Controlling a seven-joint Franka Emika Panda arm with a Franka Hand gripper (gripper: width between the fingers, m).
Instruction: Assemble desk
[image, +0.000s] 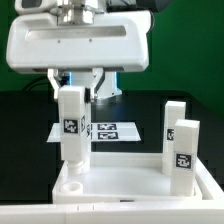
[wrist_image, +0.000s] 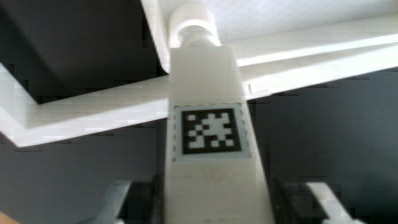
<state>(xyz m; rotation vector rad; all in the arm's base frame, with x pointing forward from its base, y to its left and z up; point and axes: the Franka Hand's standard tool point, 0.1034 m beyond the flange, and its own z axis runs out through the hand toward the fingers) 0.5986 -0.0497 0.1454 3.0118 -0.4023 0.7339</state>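
Three white block legs show in the exterior view, all standing upright on or at the desk panel (image: 120, 182), which fills the bottom of the frame nearest the camera. That panel is a flat rimmed rectangle; a round corner socket (image: 72, 187) sits at its lower left. Rising from just behind that socket is the held leg (image: 72, 125), upright, with a black-and-white tag on its face at mid height. At the lower right of the frame stands a second leg (image: 183, 150), also tagged, and just behind it, slightly higher in the frame, a third leg (image: 174, 118).

Above the held leg, the gripper (image: 78, 82) is clamped on the leg's top end, one finger on each side, jaws part-way closed around the block. The wrist view looks down the same leg (wrist_image: 210, 120): its tag faces the camera, the fingers (wrist_image: 125, 200) flank it at the frame's bottom edge, and the panel's rim (wrist_image: 107, 110) runs across behind it.

Farther back, at the centre of the exterior view, the marker board (image: 100, 130) lies flat on the dark table (image: 30, 120). Behind everything, a green backdrop (image: 190, 50) fills the upper frame.
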